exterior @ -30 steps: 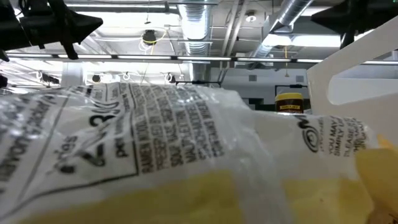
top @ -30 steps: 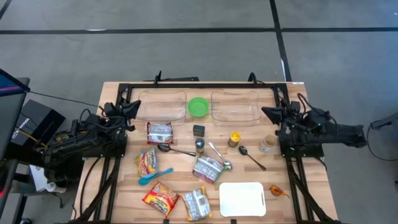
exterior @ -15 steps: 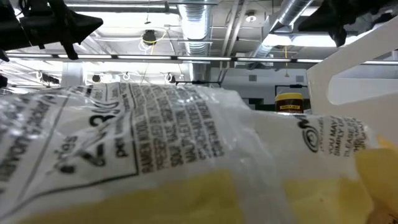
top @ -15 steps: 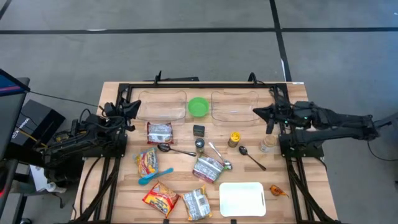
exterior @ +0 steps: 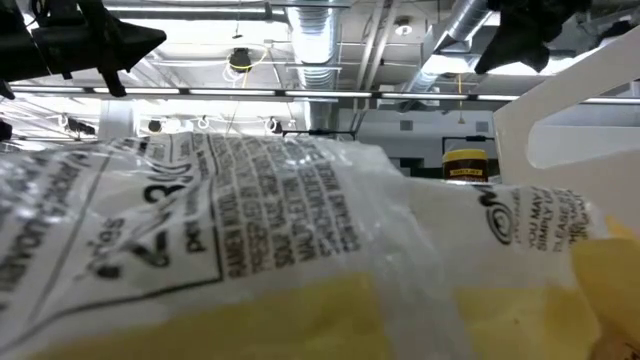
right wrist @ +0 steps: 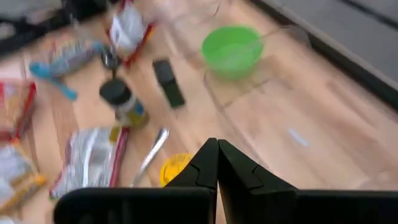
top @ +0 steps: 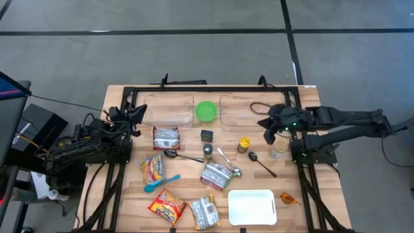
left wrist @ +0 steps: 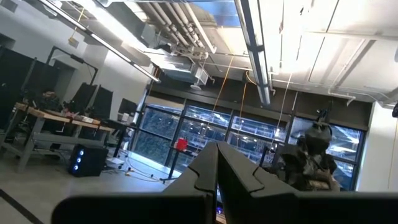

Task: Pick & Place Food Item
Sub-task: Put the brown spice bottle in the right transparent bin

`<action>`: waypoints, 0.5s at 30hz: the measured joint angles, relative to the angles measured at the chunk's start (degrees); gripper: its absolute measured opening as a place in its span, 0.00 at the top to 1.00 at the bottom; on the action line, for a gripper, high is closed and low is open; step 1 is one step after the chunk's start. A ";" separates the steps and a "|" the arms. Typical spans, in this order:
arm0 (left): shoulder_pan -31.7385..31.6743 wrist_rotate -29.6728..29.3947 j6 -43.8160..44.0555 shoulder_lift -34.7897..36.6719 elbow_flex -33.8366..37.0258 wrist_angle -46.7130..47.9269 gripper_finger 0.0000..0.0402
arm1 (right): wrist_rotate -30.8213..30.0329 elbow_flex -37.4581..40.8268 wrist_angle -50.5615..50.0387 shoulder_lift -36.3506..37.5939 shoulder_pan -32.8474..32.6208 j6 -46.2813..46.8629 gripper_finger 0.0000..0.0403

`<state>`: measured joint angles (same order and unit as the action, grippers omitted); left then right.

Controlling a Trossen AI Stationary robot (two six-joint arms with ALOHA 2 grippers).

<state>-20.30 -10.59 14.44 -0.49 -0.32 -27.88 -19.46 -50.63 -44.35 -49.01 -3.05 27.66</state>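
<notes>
Several food packets lie flat on the wooden table: a red-and-silver one (top: 165,137), a yellow-red one (top: 153,168), a silver one (top: 217,175) and two near the front edge (top: 167,207) (top: 205,211). The silver packet (right wrist: 93,158) also shows in the right wrist view. My right gripper (top: 264,123) (right wrist: 217,155) hangs shut, tipped downward, above the near right corner of a clear container (top: 244,111), holding nothing. My left gripper (top: 136,111) (left wrist: 217,168) is shut at the table's left side and points up into the room.
A green bowl (top: 206,110) sits between two clear containers (top: 169,109). A black box (top: 206,135), spice jar (top: 207,152), yellow jar (top: 244,144), spoons (top: 262,163), a cup (top: 278,149) and a white plate (top: 252,207) are spread around. A packet (exterior: 200,250) fills the low view.
My right gripper has swung out from its rest at the table's right edge toward the middle, sunk a little and tipped from about level to pointing down at the table. It has stayed shut. Nothing on the table has moved.
</notes>
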 joint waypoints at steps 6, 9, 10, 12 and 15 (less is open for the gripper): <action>0.01 0.02 0.00 -0.32 0.01 0.00 1.00 | 0.13 0.00 -1.24 -6.02 -4.52 1.36 1.00; 0.01 0.02 0.00 -1.16 0.00 -0.06 1.00 | 0.13 0.00 -1.65 -8.51 -6.48 1.38 1.00; 0.01 0.02 0.00 -1.46 0.01 0.02 1.00 | 0.15 0.00 -1.66 -9.31 -6.98 1.38 1.00; 0.01 0.00 0.00 -2.29 -0.01 -0.15 1.00 | 0.15 0.00 -1.67 -10.74 -7.85 1.55 1.00; 0.01 0.00 0.00 -3.48 -0.01 -0.68 1.00 | 0.36 0.00 -1.67 -12.55 -8.47 2.37 1.00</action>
<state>-20.29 -10.59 14.44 -3.97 -0.33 -28.56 -19.10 -50.63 -46.02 -61.56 -11.52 30.03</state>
